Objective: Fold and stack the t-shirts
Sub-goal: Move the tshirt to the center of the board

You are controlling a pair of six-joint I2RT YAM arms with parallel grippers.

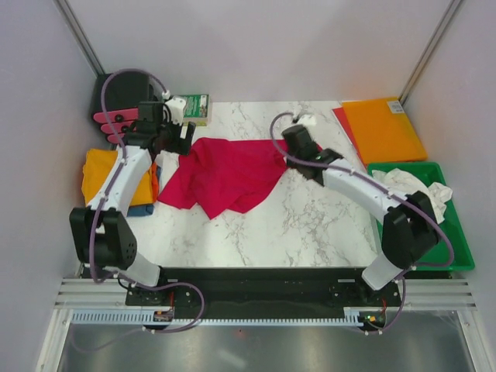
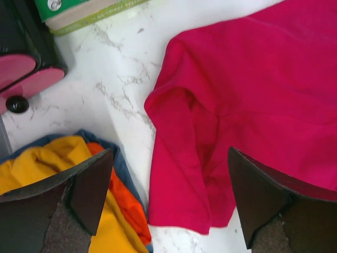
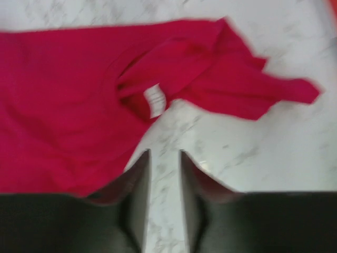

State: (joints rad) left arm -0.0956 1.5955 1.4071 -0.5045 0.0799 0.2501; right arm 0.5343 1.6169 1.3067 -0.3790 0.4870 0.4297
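While my two arms reached out over the marble-patterned tabletop (image 1: 310, 225), the crimson t-shirt (image 1: 225, 182) lay crumpled and unfolded on it, between the arms and toward the far left of the surface. My left fingers (image 1: 184, 139) hovered above the shirt's left edge, spread wide apart, with nothing between them. From the left wrist I looked down past both dark tips onto a bunched sleeve and hem. My right fingers (image 1: 288, 152) hung over the shirt's right edge with only a narrow gap between them. Bare tabletop showed through that gap, so they gripped nothing. The right wrist view, somewhat blurred, showed the neck opening with its white label (image 3: 154, 100). Just left of the crimson shirt, a yellow t-shirt (image 1: 101, 172) rested on a blue t-shirt (image 2: 122, 167) at the tabletop's left edge, with a strip of orange cloth (image 2: 126, 203) showing beside the yellow. Behind that pile stood a black and pink object (image 1: 116, 116) and a green and white box (image 1: 198, 108). On the far right an orange plastic sheet (image 1: 384, 128) lay flat, and nearer to me a green tray (image 1: 457, 244) held crumpled white cloth (image 1: 407, 182).
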